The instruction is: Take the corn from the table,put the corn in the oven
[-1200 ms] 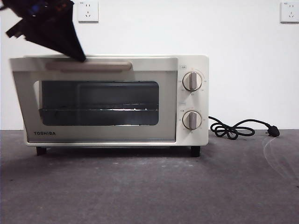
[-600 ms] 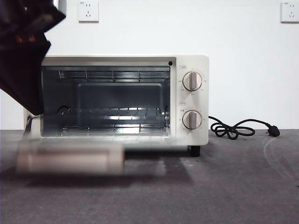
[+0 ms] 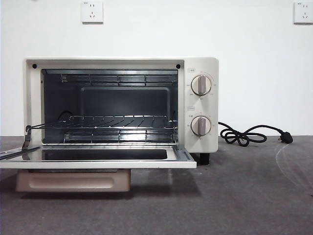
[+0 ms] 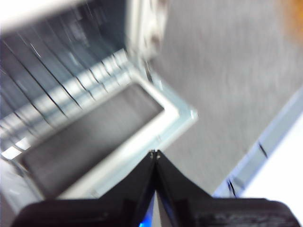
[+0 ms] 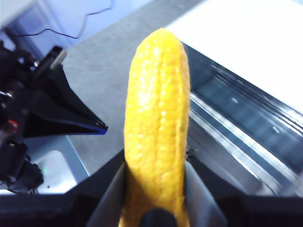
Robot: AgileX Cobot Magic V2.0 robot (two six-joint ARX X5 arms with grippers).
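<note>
The cream-white oven (image 3: 200,105) stands on the table (image 3: 244,196) with its door (image 3: 98,164) folded down flat and its cavity showing. No arm or corn shows in the front view. In the right wrist view my right gripper (image 5: 156,187) is shut on the yellow corn (image 5: 158,109), which points lengthwise out from the jaws above the oven's open glass door (image 5: 236,118). My left gripper (image 4: 155,152) is shut and empty, hovering just off the door's front edge. It also appears as a black wedge, the left gripper (image 5: 102,126), beside the corn.
A wire rack (image 3: 117,122) sits at mid-height inside the oven. The black power cord (image 3: 244,134) lies coiled on the table to the oven's right. Two wall sockets (image 3: 92,11) are on the white wall behind.
The oven door has swung from closed to fully down. The dark arm that was at the handle in the upper left has left the front view.
</note>
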